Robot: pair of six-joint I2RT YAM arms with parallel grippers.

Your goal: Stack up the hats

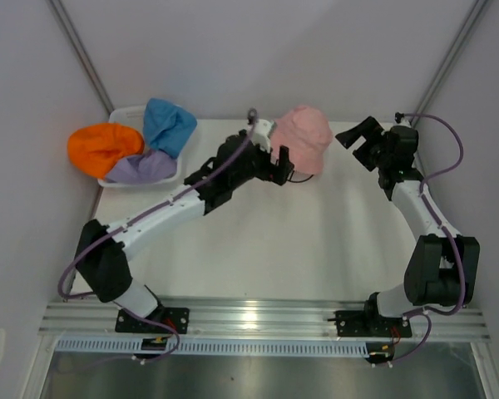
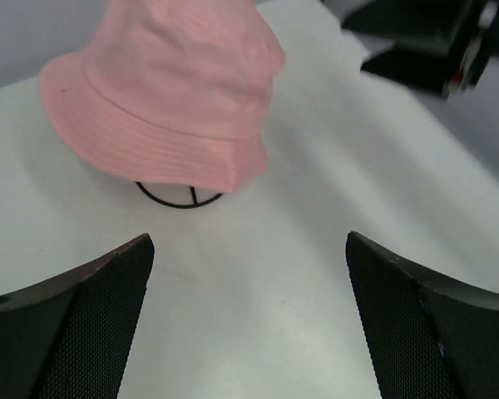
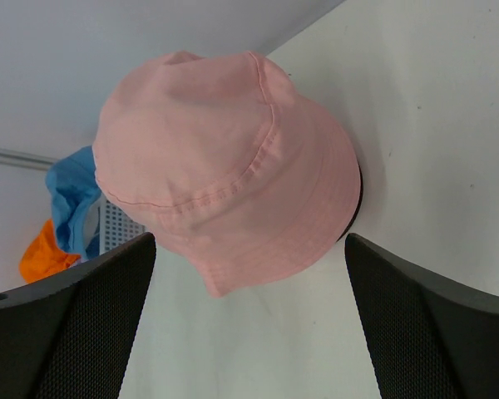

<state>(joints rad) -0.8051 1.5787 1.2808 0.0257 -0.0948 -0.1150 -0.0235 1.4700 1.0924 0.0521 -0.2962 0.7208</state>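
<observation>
**A:** Where are the hats?

**B:** The pink hat (image 1: 303,137) sits crown up at the far middle of the table (image 1: 316,249). It is perched on a black wire stand (image 2: 180,198), whose round base peeks out under the brim. The other three are well apart from it at the far left, crumpled together in a white mesh basket (image 1: 126,110).

**A:** How do those three lie?

**B:** The blue hat (image 1: 168,125) is at the back right of the basket. The orange hat (image 1: 102,148) spills over the left rim. The lavender hat (image 1: 141,169) lies at the front and touches both of them. The pink hat carries nothing on top.

**A:** And the left pincer?

**B:** The left pincer (image 1: 281,166) is just beside the pink hat, on its near left side, and points toward it. Its wrist view shows both fingers spread wide with only bare table between them. It has hold of nothing, and the hat lies ahead of the tips without touching them.

**A:** The right one?

**B:** The right pincer (image 1: 358,135) hangs near the pink hat's right side. It is also spread wide and grips nothing. Its wrist view looks onto the hat's crown and brim, with the stand's dark edge showing past the brim. The blue and orange hats show small behind, beside the basket's mesh.
</observation>
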